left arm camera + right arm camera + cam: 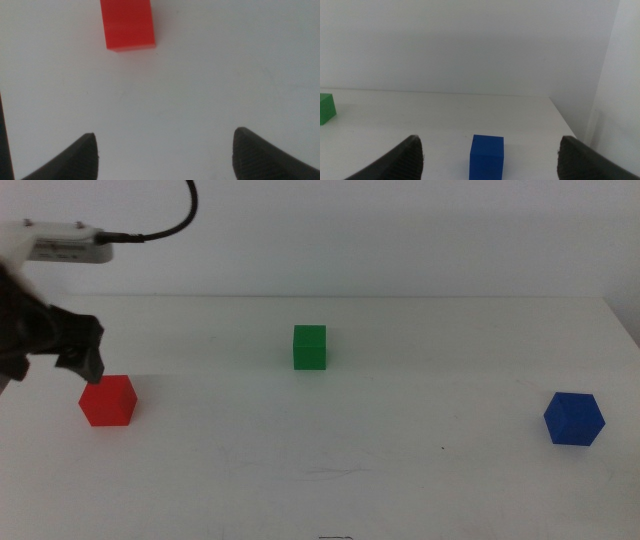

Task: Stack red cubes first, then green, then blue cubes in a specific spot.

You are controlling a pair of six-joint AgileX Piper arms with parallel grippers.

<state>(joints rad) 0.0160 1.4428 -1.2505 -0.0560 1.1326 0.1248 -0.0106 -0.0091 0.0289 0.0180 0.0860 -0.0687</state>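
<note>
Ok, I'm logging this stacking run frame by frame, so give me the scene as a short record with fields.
red cube: on the table's left side, alone, not gripped
green cube: middle of the table, alone
blue cube: right side of the table, alone
stack: none yet, all three cubes apart
left gripper: open, above the table just beside the red cube
right gripper: open, out of the middle view, facing the blue cube
table: plain white, a small dark outline at the middle of the front edge

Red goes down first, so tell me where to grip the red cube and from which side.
Grip the red cube across two opposite vertical faces, coming from above. It sits flat and alone on the table, sides free. The left tool, open, hovers just beside it.
</note>
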